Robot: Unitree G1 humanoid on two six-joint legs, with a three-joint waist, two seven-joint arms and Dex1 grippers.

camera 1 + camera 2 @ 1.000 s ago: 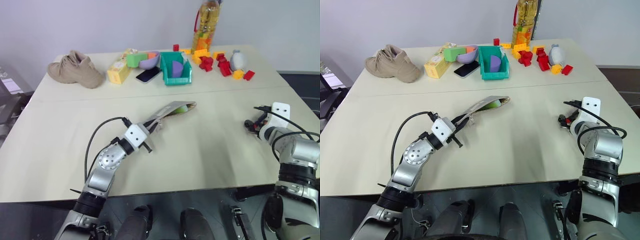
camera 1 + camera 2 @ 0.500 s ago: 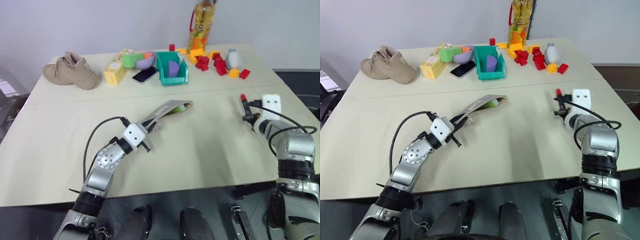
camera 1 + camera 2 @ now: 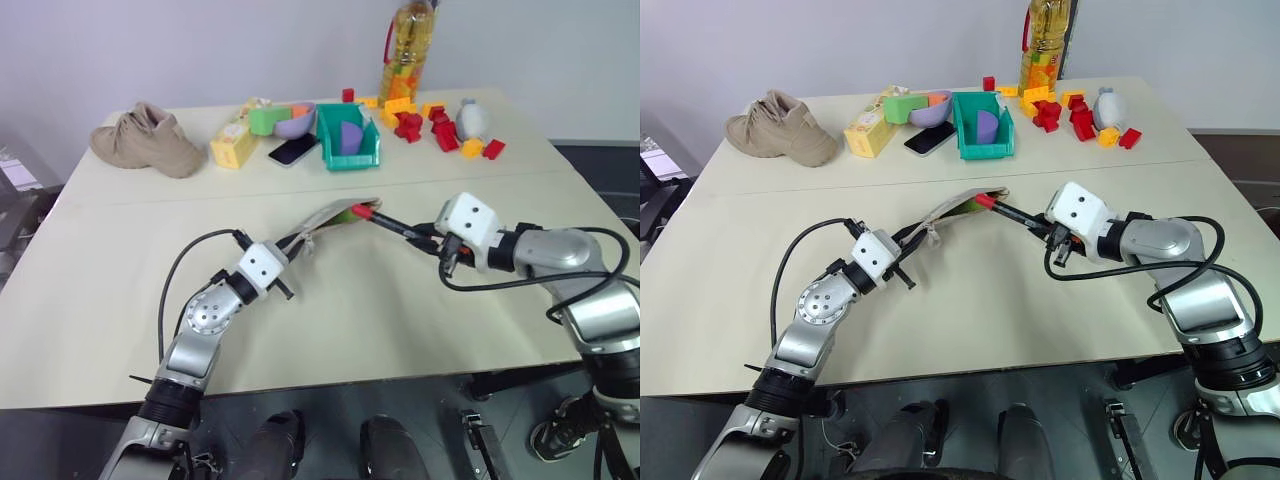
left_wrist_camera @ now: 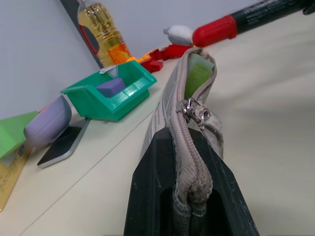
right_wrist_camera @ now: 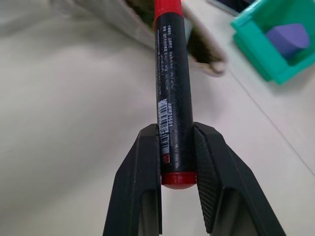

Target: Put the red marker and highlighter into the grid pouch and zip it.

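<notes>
The grid pouch [image 3: 330, 218] is a grey fabric case, held slanting above the table, its far end open. My left gripper [image 3: 297, 247] is shut on its near end; the left wrist view shows the zipper pull [image 4: 196, 111] just past my fingers [image 4: 231, 196]. A green bit of the highlighter [image 4: 199, 73] shows inside the pouch mouth. The red marker [image 3: 395, 226], a black barrel with a red cap, is in my right gripper [image 3: 432, 240], which is shut on its rear end [image 5: 173, 147]. Its red cap [image 5: 167, 7] points at the open mouth, right at the rim.
Along the far side of the table lie a tan cap [image 3: 148, 140], a yellow box [image 3: 236, 145], a phone [image 3: 296, 150], a green bin [image 3: 348, 137], an oil bottle [image 3: 408, 50] and several red and yellow blocks [image 3: 440, 130].
My right gripper shut on the red marker at the table's right side, lifted it and swung left to the pouch mouth. The left gripper kept still with the pouch.
</notes>
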